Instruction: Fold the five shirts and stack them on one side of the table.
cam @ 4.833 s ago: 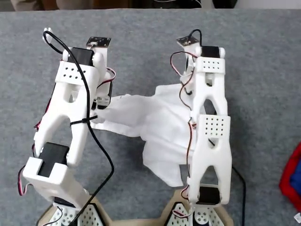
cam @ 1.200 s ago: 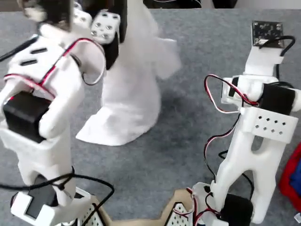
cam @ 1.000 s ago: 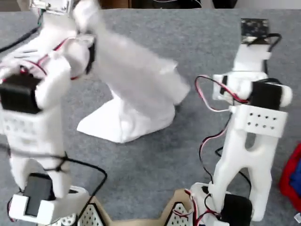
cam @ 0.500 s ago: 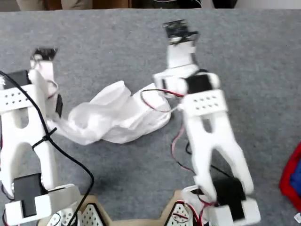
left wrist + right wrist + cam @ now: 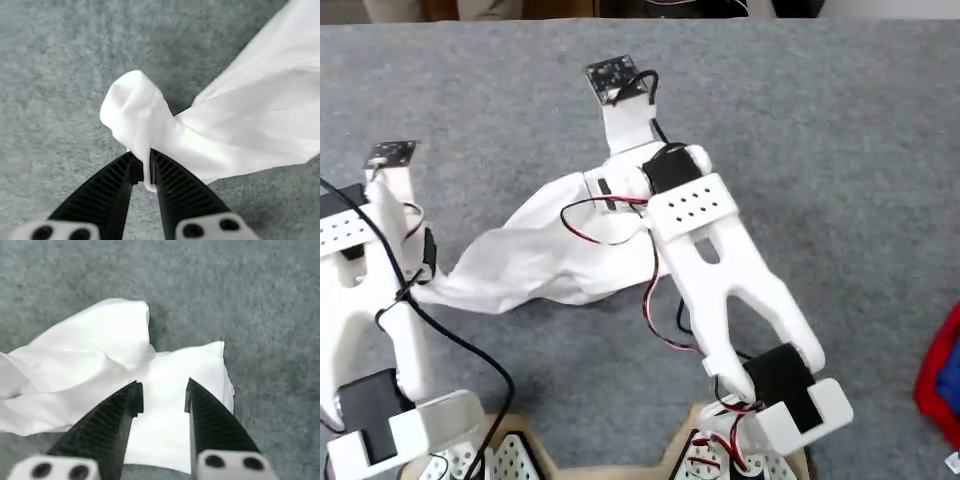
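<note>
One white shirt (image 5: 535, 262) lies bunched on the grey table (image 5: 840, 150), stretched as a crumpled band from the lower left of the high view up toward its centre. At the far left of that view stands the left arm (image 5: 375, 300), its wrist at the shirt's lower left end. The left gripper (image 5: 143, 157) has its two black fingers (image 5: 170, 185) pressed together on a thin pinch of the fabric. A rounded lump of cloth bulges just beyond the tips, and the rest of the shirt (image 5: 250, 110) runs away from the pinch in long creased folds. The cloth near the pinch appears raised off the table, though how far cannot be judged. In the middle of the high view the right arm (image 5: 720, 270) leans diagonally from the lower centre toward the upper left, its wrist over the shirt's upper right end. The right gripper (image 5: 163, 385) has its claw parted by a moderate gap and has hold of nothing. It is poised over a flat flap of the shirt (image 5: 100, 360); whether the tips touch the cloth cannot be told. Beside that flap a second, puffed fold lies on the table. At the right edge of the high view, well apart from both arms, sits a red and blue cloth item (image 5: 940, 370), cut off by the frame.
</note>
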